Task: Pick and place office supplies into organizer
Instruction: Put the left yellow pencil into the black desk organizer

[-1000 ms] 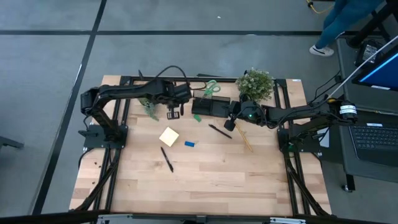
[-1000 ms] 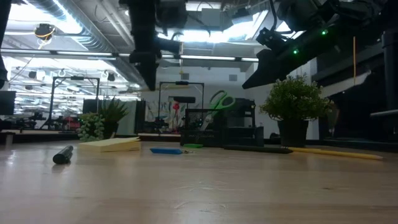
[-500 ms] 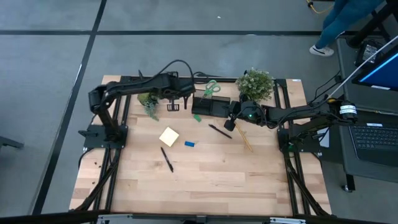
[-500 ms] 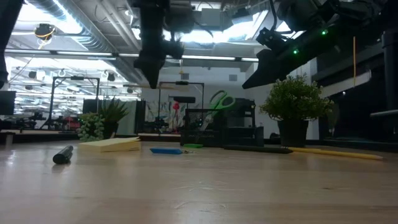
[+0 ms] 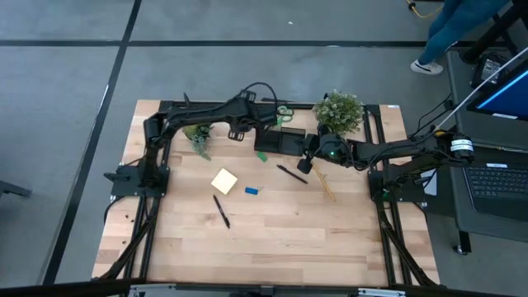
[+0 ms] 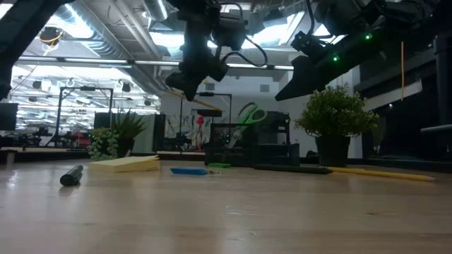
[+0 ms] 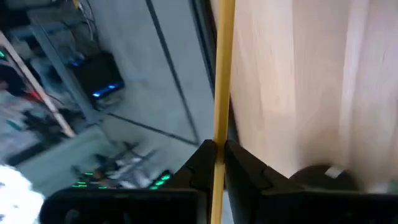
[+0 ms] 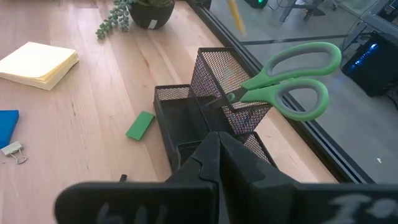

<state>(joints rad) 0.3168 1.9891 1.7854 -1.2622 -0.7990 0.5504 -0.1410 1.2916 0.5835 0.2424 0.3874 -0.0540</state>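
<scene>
Scissors [image 8: 283, 84] stand in organizer [image 8: 211, 112]; eraser [image 8: 140, 125] lies just beside it

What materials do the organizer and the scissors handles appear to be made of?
Organizer: probably black metal wire mesh with a matte finish; the right wrist view shows a fine see-through grid in its walls. Scissors: handles look like smooth green plastic with grey inner rims; blades are hidden inside the organizer.

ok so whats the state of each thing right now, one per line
left hand: shut on a yellow pencil, raised by the organizer
yellow pencil: held, off the table
right hand: shut, empty, above the organizer
organizer: upright on the table
green scissors: standing in the organizer's tall mesh cup
sticky-note pad: flat on the table
blue eraser: on the table
green eraser: on the table beside the organizer
</scene>
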